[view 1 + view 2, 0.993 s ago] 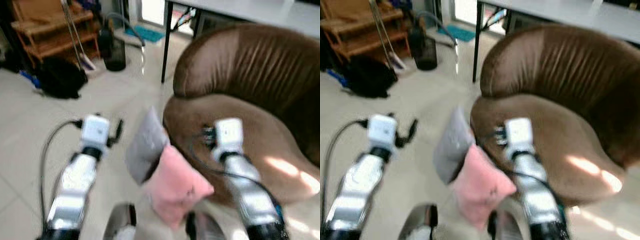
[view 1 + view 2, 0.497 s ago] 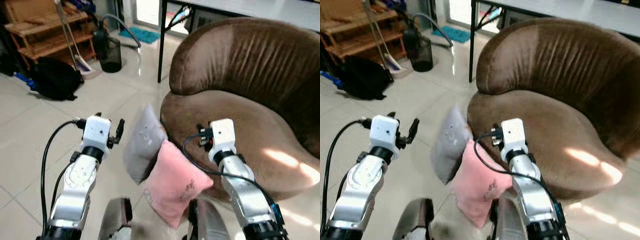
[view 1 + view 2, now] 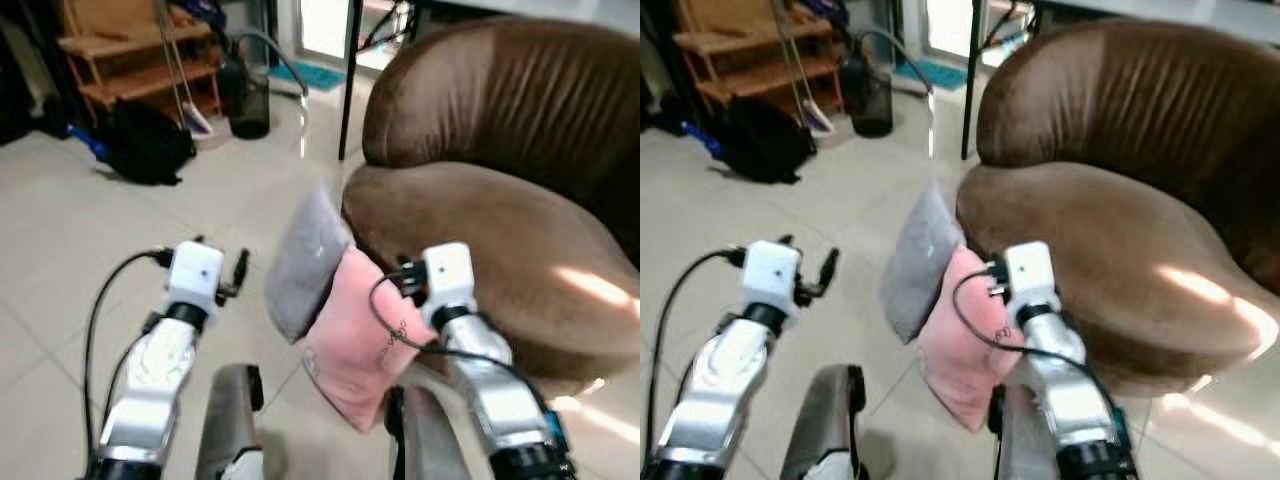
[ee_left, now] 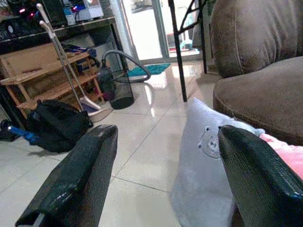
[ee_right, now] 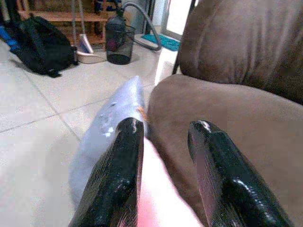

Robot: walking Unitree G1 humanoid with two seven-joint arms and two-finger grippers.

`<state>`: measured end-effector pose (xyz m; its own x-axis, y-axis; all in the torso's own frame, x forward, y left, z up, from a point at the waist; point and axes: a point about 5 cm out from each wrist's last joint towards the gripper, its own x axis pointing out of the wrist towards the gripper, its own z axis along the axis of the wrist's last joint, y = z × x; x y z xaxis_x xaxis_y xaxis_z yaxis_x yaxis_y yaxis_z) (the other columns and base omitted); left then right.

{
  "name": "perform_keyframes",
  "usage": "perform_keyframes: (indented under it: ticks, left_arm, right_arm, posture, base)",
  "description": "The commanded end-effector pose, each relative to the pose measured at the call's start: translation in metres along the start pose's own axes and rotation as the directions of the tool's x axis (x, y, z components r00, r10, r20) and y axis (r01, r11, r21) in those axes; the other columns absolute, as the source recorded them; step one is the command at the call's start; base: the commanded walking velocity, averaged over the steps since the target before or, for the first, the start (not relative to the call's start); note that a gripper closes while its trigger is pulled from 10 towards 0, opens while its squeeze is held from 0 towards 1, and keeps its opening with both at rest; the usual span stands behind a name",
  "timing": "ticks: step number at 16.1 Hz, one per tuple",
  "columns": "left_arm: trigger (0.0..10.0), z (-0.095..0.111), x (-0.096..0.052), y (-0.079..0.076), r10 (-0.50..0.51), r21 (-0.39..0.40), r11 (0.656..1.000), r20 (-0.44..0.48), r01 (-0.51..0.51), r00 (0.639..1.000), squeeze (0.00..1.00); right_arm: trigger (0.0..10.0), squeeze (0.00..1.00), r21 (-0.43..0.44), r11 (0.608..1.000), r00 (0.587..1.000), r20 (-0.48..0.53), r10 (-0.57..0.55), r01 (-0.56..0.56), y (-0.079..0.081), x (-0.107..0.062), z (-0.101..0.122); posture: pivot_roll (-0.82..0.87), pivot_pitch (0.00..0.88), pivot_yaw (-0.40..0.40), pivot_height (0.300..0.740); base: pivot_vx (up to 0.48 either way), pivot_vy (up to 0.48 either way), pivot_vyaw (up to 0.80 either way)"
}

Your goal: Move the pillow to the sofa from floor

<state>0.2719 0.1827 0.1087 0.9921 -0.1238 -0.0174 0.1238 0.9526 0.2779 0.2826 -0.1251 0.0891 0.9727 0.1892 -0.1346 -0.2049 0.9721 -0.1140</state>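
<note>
Two pillows, a grey pillow (image 3: 305, 262) and a pink pillow (image 3: 362, 335), stand on edge on the tiled floor (image 3: 70, 260), leaning against the front of the brown sofa (image 3: 480, 240). Both arms are raised before them. The left pincer (image 4: 165, 165) is spread wide and empty, just short of the grey pillow. The right pincer (image 5: 163, 142) is parted and holds nothing, above the pink pillow and close to the sofa seat.

To do this step well, bring one pincer onto a pillow's upper edge, pinch a deep fold of fabric, then lift clear of the sofa front before swinging over the seat.

The left wrist view alone shows a small bear motif on the grey pillow; the head views alone show both pillows whole against the sofa.
</note>
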Motion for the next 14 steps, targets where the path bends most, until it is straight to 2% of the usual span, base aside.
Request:
perform_keyframes:
  ticks: [1,3,10,11,14]
  left_arm:
    - [10.0,0.0083,0.0041,-0.0022,-0.013,-0.007,1.000,0.037,0.013,0.999,0.00]
    - [10.0,0.0083,0.0040,-0.0020,-0.013,-0.016,1.000,0.040,0.014,0.999,0.00]
    - [10.0,0.0080,0.0028,-0.0025,-0.013,-0.023,1.000,0.039,0.014,0.999,0.00]
    - [10.0,0.0080,0.0027,-0.0026,-0.013,-0.023,1.000,0.039,0.014,0.999,0.00]
    - [10.0,0.0083,0.0023,-0.0029,-0.014,-0.022,1.000,0.040,0.015,0.999,0.00]
  right_arm:
    - [10.0,0.00,-0.018,1.000,1.000,0.010,-0.011,0.011,-0.0065,0.0001,0.0032]
    - [10.0,0.00,-0.021,1.000,1.000,0.009,-0.009,0.009,-0.0065,0.0002,0.0029]
    - [10.0,0.00,-0.026,1.000,1.000,0.007,-0.004,0.004,-0.0063,0.0004,0.0021]
    - [10.0,0.00,-0.058,0.998,1.000,0.006,0.002,-0.002,-0.0061,0.0006,0.0021]
    - [10.0,0.00,-0.081,0.996,0.999,-0.002,0.035,-0.035,-0.0023,0.0007,0.0011]
  posture:
    - [0.00,0.000,-0.026,0.519]
    - [0.00,0.000,-0.026,0.519]
    - [0.00,0.008,-0.030,0.519]
    - [0.00,0.008,-0.030,0.519]
    - [0.00,0.011,-0.032,0.519]
  base:
    - [0.000,0.000,0.00]
    - [0.000,0.000,0.00]
    - [0.268,0.000,-0.07]
    - [0.262,0.000,0.00]
    - [0.255,0.000,0.78]
